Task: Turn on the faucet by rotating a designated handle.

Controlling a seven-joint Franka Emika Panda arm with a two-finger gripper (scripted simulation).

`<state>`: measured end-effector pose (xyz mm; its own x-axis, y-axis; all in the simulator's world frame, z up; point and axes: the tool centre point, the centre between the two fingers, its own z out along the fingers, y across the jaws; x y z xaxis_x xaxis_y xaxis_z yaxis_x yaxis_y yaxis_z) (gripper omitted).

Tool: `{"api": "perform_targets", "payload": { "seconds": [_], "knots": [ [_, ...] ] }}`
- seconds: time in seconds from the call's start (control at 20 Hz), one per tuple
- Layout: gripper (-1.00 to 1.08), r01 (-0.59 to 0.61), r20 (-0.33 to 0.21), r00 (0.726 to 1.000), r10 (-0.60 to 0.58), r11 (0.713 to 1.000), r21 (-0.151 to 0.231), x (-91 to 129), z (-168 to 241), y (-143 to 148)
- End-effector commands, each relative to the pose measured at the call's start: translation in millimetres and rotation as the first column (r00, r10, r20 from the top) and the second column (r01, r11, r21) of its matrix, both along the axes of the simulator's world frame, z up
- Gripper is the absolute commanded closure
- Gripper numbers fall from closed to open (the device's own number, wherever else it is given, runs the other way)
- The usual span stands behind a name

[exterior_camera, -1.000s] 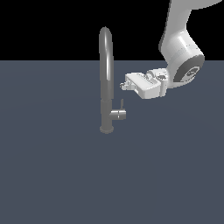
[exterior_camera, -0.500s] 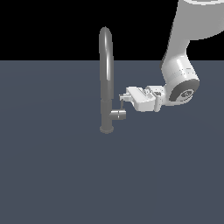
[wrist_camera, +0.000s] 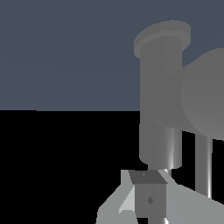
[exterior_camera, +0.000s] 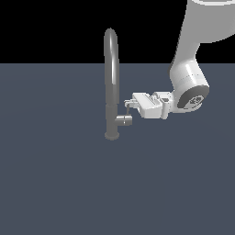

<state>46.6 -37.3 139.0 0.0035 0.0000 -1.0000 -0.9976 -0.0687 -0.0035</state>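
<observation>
The faucet (exterior_camera: 110,87) stands on the bench (exterior_camera: 55,183), slightly towards the exterior view's left of centre. The handle (exterior_camera: 127,111) juts from its lower column towards the exterior view's right. The gripper (exterior_camera: 127,104) reaches in from that right side, its jaws right at the handle, above the stub (exterior_camera: 124,120).

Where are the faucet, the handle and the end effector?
faucet (exterior_camera: 110,78): exterior view, on the upright column below the arch.
handle (exterior_camera: 128,110): exterior view, on the thin lever above the stub.
end effector (exterior_camera: 129,103): exterior view, between its fingertips, at the lever.
</observation>
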Motion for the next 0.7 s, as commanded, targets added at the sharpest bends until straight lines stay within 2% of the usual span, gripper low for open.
{"api": "perform_targets", "payload": {
  "seconds": [0.0,0.65],
  "knots": [
    [1.08,0.0,0.0,1.0,0.0,1.0,0.0,-5.2,2.3,-0.4],
    [1.08,0.003,0.001,1.0,-0.003,1.0,-0.001,-31.1,6.9,-2.2]
  ]
}}
